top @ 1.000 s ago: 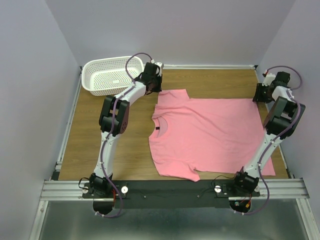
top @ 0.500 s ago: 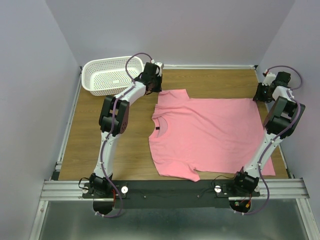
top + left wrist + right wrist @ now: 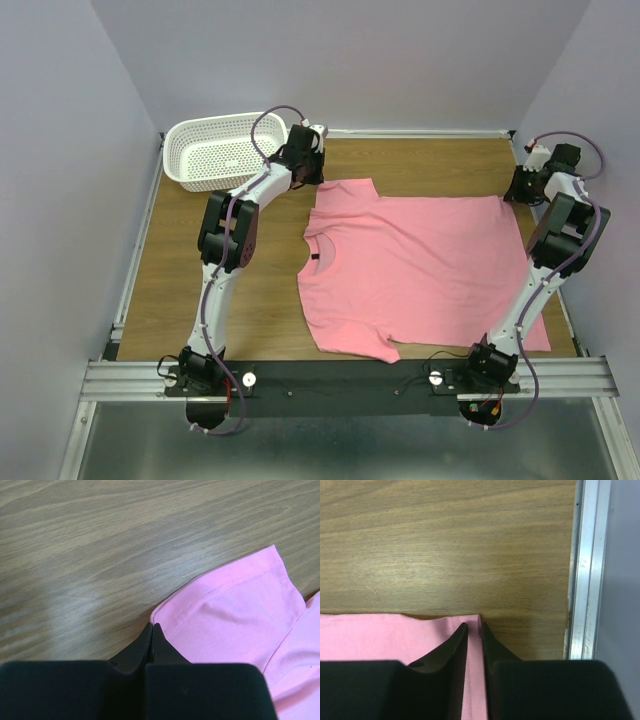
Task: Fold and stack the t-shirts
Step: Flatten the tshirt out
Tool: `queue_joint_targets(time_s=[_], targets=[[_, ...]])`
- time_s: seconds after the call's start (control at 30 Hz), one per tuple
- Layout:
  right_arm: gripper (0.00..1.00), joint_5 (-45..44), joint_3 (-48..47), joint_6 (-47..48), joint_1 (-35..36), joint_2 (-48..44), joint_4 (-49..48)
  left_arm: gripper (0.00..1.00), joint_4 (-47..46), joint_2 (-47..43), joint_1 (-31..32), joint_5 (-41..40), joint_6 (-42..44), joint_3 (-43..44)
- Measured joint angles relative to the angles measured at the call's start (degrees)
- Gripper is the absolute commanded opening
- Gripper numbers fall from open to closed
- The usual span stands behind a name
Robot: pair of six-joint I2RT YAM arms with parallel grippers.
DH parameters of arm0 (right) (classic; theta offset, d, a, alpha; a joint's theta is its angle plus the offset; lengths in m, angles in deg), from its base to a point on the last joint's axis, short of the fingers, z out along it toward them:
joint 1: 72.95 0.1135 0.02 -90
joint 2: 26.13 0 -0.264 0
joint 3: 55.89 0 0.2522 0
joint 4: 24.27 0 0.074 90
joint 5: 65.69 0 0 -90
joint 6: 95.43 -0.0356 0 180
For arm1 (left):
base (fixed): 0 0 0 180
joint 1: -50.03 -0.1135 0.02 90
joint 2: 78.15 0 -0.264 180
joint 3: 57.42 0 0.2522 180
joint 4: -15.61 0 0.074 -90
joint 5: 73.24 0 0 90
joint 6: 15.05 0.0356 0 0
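Observation:
The salmon-pink t-shirt (image 3: pixel 420 265) lies spread flat on the wooden table, neck and dark label to the left, hem to the right. My left gripper (image 3: pixel 312 172) is at the far sleeve. In the left wrist view its jaws (image 3: pixel 151 625) are pressed together, tips at the sleeve's hemmed corner (image 3: pixel 220 605); no cloth shows between them. My right gripper (image 3: pixel 518 190) is at the shirt's far right corner. In the right wrist view its jaws (image 3: pixel 474 626) stand a narrow gap apart, straddling the hem corner (image 3: pixel 474 680), with pink cloth showing in the gap.
A white perforated basket (image 3: pixel 222 150) stands at the far left corner, just left of my left gripper. The table's metal edge rail (image 3: pixel 582 570) runs close beside my right gripper. Purple walls close in the table on three sides.

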Motion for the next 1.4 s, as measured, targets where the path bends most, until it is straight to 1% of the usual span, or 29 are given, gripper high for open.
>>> queue_joint_targets(time_s=[0.03, 0.1, 0.13, 0.23, 0.5, 0.63, 0.77, 0.97, 1.1, 1.27, 1.33, 1.4], targets=[[0.17, 0.2, 0.0, -0.1, 0.0, 0.0, 0.1, 0.0, 0.0, 0.0, 0.0, 0.0, 0.0, 0.0], [0.11, 0.6, 0.0, -0.4, 0.0, 0.1, 0.3, 0.0, 0.0, 0.0, 0.0, 0.1, 0.0, 0.0], [0.06, 0.7, 0.0, -0.4, 0.0, 0.1, 0.3, 0.0, 0.0, 0.0, 0.0, 0.3, 0.0, 0.0], [0.01, 1.1, 0.0, -0.7, 0.0, 0.1, 0.4, 0.0, 0.0, 0.0, 0.0, 0.5, 0.0, 0.0], [0.0, 2.6, 0.0, -0.7, 0.0, -0.1, 1.1, 0.0, 0.0, -0.3, -0.2, 0.9, 0.0, 0.0], [0.01, 4.9, 1.9, -0.8, 0.0, -2.3, 1.8, 0.0, -0.2, -1.9, -0.7, 0.9, 0.0, -0.1], [0.01, 7.4, 7.3, -0.8, 0.2, -9.2, 1.4, 0.0, -1.2, -5.3, -1.1, 1.1, 0.0, -1.6], [0.01, 10.0, 18.5, -0.3, 0.2, -24.1, -0.3, 0.0, -3.6, -12.2, -1.4, 1.9, 0.0, -5.2], [0.01, 10.8, 24.2, 0.2, 0.3, -34.5, -0.7, 0.0, -5.5, -18.4, -1.6, 2.4, 0.4, -9.5], [0.01, 11.5, 24.7, 0.2, 0.3, -46.0, -0.8, 0.0, -7.1, -26.4, -1.9, 2.4, 1.6, -14.6], [0.01, 11.5, 21.6, -0.9, 0.3, -50.2, -0.3, 0.0, -7.7, -30.5, -2.0, 2.4, 2.2, -16.1], [0.0, 11.5, 17.6, -2.3, 0.3, -52.5, -0.4, 0.0, -8.8, -35.0, -2.1, 2.1, 2.8, -17.3]])
